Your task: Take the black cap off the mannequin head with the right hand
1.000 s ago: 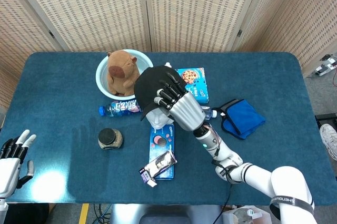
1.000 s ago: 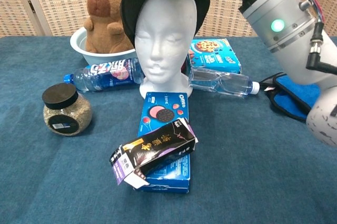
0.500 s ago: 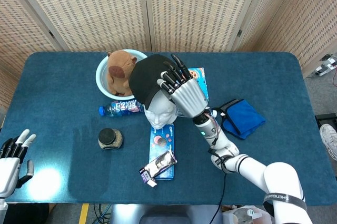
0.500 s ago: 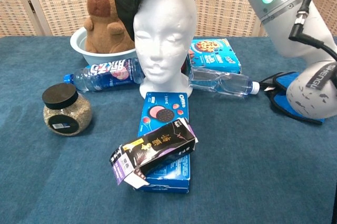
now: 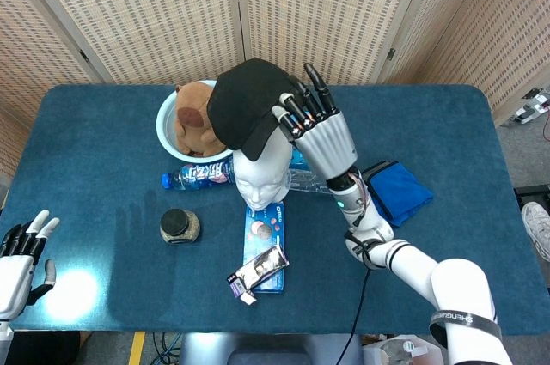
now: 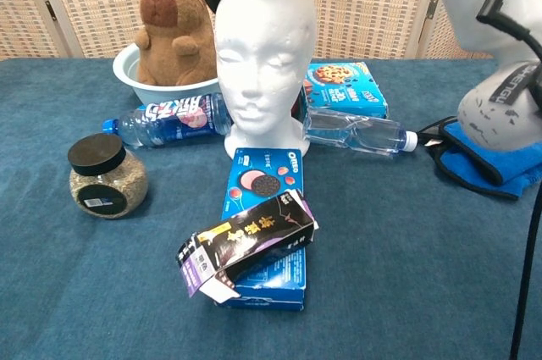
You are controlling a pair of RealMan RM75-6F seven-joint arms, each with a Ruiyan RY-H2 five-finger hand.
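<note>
Two hands in head view. Right hand (image 5: pixel 316 129) raised, fingers (image 5: pixel 296 112) gripping black cap (image 5: pixel 245 103) at crown. Cap lifted, only its lower edge touching top of mannequin head (image 5: pixel 262 176); chest view shows face bare. Left hand (image 5: pixel 19 258) at near left table (image 5: pixel 447 124) edge, fingers spread, holding nothing. Behind head: bowl (image 5: pixel 168 116) with plush toy (image 5: pixel 193 116). Cookie box (image 6: pixel 262 182) just in front of head, jar (image 6: pixel 103 178) left.

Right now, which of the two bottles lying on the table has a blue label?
The blue-labelled bottle, left of the mannequin head below the white bowl. The clear bottle on the other side shows no label.
</note>
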